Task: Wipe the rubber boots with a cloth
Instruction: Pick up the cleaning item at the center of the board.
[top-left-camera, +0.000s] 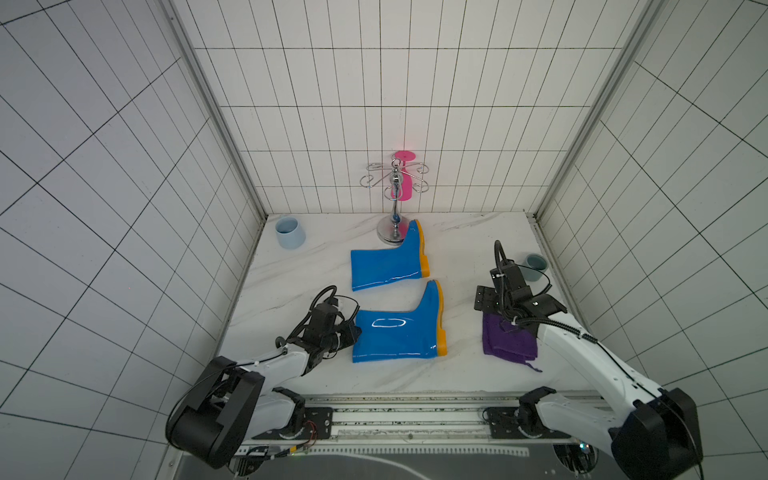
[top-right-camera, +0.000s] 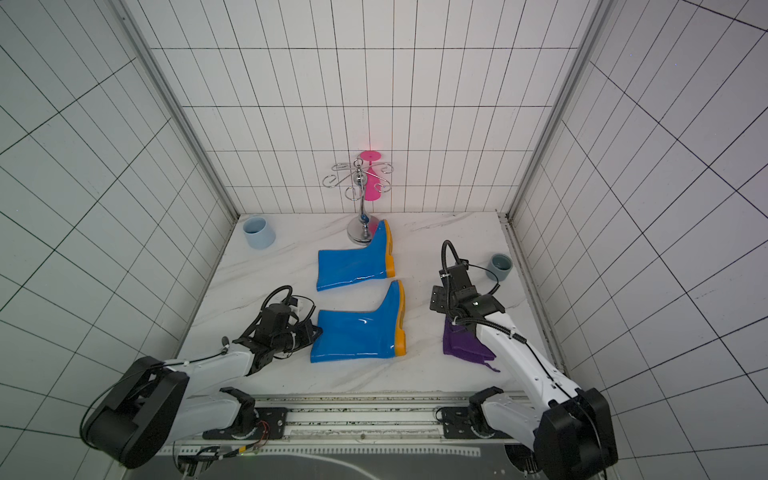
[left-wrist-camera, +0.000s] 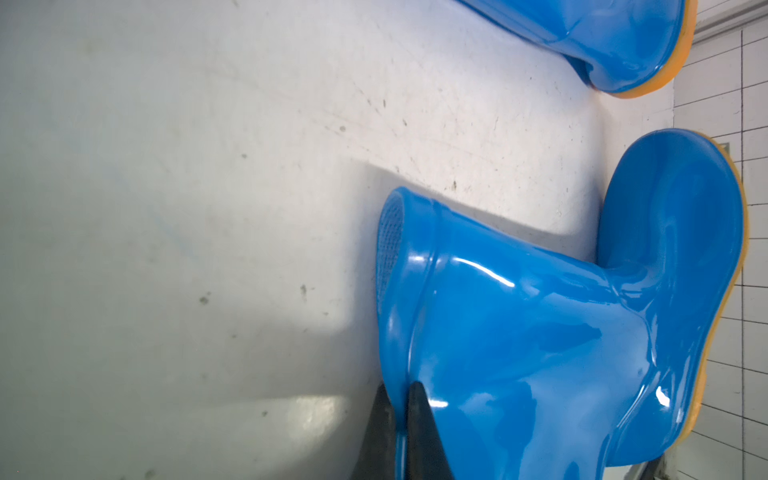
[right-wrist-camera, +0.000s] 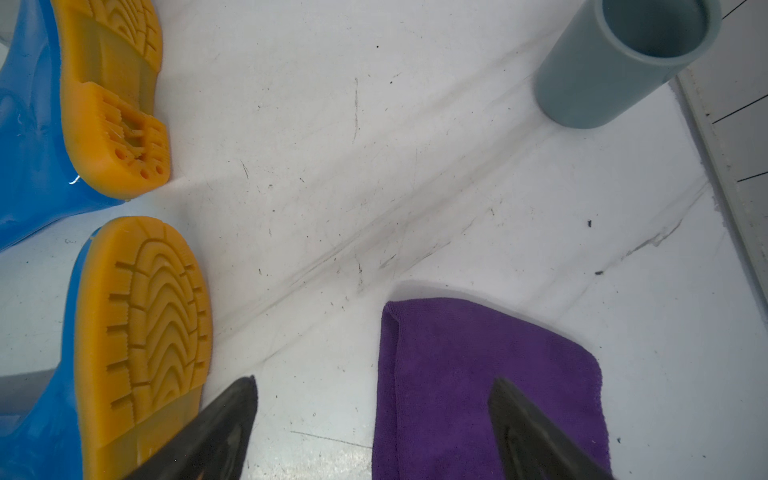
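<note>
Boot (left-wrist-camera: 540, 332) cuff pinched by L claw (left-wrist-camera: 399, 390); R claw (right-wrist-camera: 374, 382) wide above cloth (right-wrist-camera: 457, 374).

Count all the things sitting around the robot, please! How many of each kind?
Blue boots: 2
Cups: 2
Purple cloth: 1
Metal stand: 1
Pink thing hanging on the stand: 1
Total: 7

White marble-look tabletop (top-left-camera: 291, 282), scuffed, dark specks. Two blue boots flat on sides, soles toward 3 o'clock, toes toward 12: far boot (top-left-camera: 386, 266) just past centre, near boot (top-left-camera: 395, 332) at 6 o'clock, narrow gap between. Purple cloth (top-left-camera: 507, 343) folded at 4 o'clock. Pale-blue mug (top-left-camera: 290, 232) at 10 o'clock corner. Grey-blue cup (top-left-camera: 535, 266) at 3 o'clock edge. Chrome stand (top-left-camera: 390, 232) at 12 o'clock, base just beside far boot's toe.
</note>
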